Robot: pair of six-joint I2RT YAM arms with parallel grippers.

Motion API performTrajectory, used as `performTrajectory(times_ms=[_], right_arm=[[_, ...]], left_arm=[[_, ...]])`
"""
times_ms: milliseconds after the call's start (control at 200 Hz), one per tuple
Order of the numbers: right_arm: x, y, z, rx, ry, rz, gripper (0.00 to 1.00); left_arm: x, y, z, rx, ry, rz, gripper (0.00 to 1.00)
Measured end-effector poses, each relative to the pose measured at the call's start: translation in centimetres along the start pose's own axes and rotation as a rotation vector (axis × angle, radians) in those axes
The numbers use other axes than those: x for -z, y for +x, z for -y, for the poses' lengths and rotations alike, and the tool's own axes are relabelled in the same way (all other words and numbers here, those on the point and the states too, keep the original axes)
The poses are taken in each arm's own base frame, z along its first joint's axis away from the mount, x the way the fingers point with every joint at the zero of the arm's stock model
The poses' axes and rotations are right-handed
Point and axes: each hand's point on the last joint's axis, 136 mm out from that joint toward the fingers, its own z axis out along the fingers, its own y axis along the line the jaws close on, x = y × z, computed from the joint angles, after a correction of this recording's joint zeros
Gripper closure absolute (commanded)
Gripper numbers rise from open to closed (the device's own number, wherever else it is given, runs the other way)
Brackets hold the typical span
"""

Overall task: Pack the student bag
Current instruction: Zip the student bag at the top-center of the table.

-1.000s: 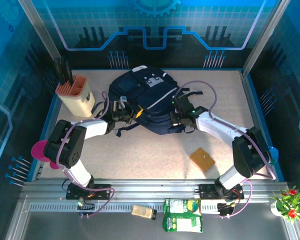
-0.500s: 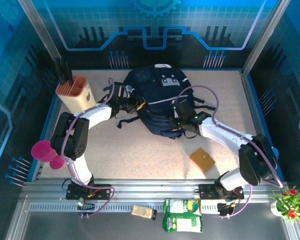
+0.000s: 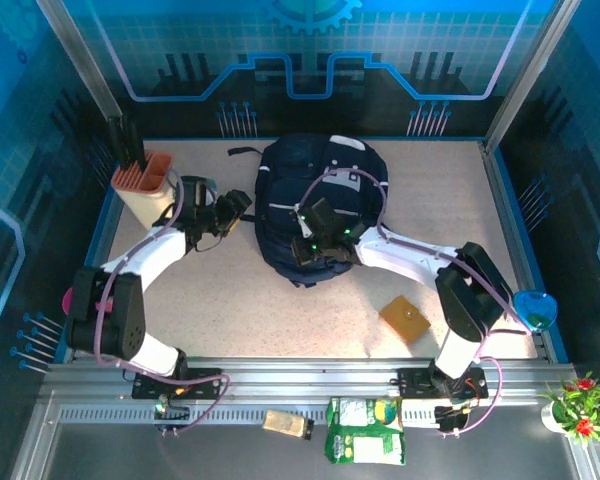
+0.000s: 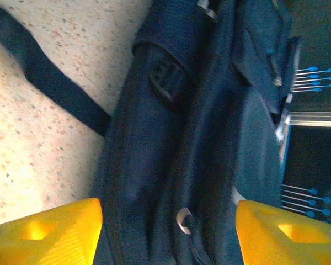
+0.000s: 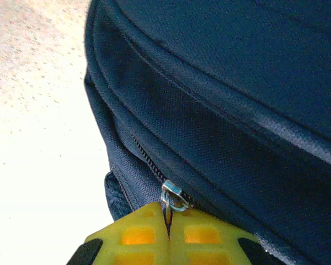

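Nearest my bases, a green packet (image 3: 365,430) lies by the near rail. An orange square pad (image 3: 405,318) sits on the table beside my right arm. Past those, my right gripper (image 5: 169,221) is pinched tight on the metal zipper pull (image 5: 174,197) at the near end of the student bag (image 3: 290,190), its two yellow fingers pressed together with the tab between them. My left gripper (image 4: 168,232) stands spread wide at the bag's left flank and holds nothing. A black strap (image 4: 44,83) trails on the table beside it. The bag lies flat across the middle and far part of the table.

I judge the bag soft and floppy, woven fabric that will sag and slide rather than resist a pull. Tugging the zipper will likely drag the whole bag unless something braces it. The tab is small and smooth and could slip free. For my left gripper, a firm fold of fabric along the side seam looks the better hold. Farther off on the left, a beige pen holder (image 3: 150,195) stands apart from the bag.
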Motion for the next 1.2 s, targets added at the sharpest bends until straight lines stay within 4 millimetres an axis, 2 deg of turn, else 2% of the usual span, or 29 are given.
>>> performTrajectory(times_ms=[135, 305, 490, 665, 885, 965, 1196], right_arm=[[-0.6, -0.7, -0.6, 0.002, -0.017, 0.002, 1.00], [-0.8, -0.9, -0.8, 0.002, -0.026, 0.002, 1.00], [-0.8, -0.9, -0.8, 0.001, -0.026, 0.002, 1.00], [-0.8, -0.9, -0.8, -0.002, -0.028, 0.001, 1.00], [-0.8, -0.9, -0.8, -0.007, -0.028, 0.001, 1.00], [-0.8, -0.9, -0.8, -0.007, -0.028, 0.001, 1.00], [-0.9, -0.7, -0.4, -0.011, -0.010, 0.001, 1.00]], left_arm=[[1.1, 1.5, 0.5, 0.052, 0.045, -0.015, 0.36], [0.3, 4.3, 1.0, 0.179, 0.108, -0.089, 0.48], [-0.6, 6.3, 1.3, 0.260, 0.134, -0.129, 0.57], [-1.2, 7.1, 1.7, 0.294, 0.143, -0.141, 0.59], [-2.7, 8.1, 1.0, 0.307, 0.118, -0.161, 0.60], [-3.2, 8.2, 0.9, 0.304, 0.114, -0.161, 0.64], [-4.7, 8.2, 0.7, 0.298, 0.091, -0.176, 0.89]])
